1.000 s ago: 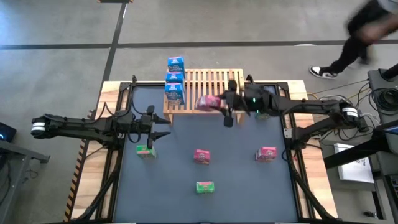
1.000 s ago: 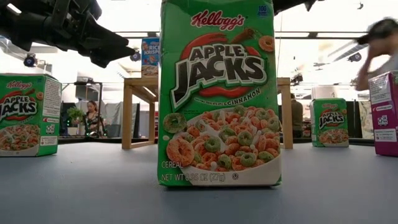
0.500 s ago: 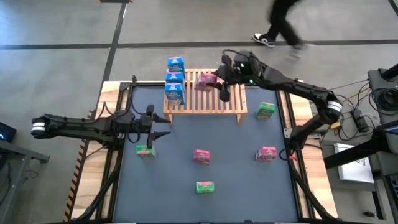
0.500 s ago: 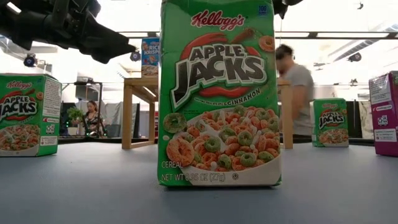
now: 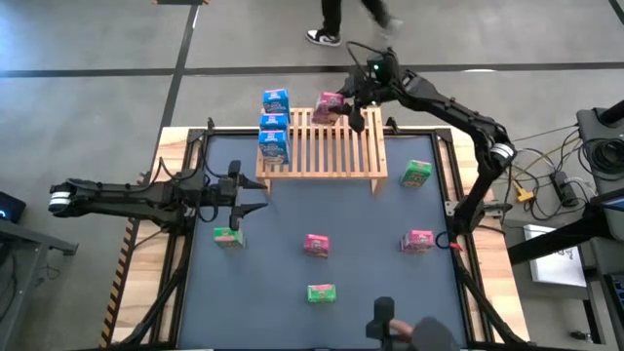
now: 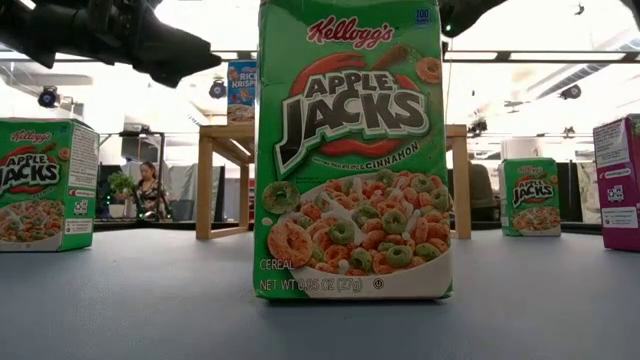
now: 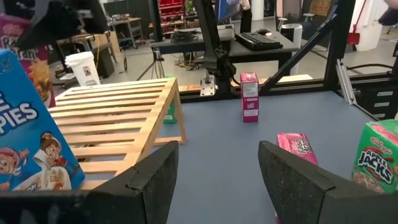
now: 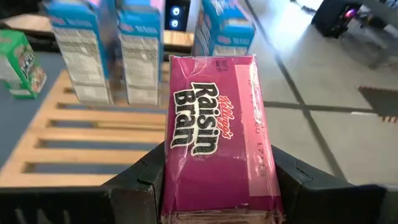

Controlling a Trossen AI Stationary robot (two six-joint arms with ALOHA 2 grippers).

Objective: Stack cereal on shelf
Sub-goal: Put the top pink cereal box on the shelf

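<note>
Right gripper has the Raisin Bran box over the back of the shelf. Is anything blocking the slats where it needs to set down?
Nothing visible does. The right gripper holds the pink Raisin Bran box at the shelf's far edge. The three blue boxes stand in a row at the shelf's left end, and the slats beside them are bare.

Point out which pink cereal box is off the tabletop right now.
The Raisin Bran box clamped in the right gripper over the shelf's far edge; the other two pink boxes sit on the table.
</note>
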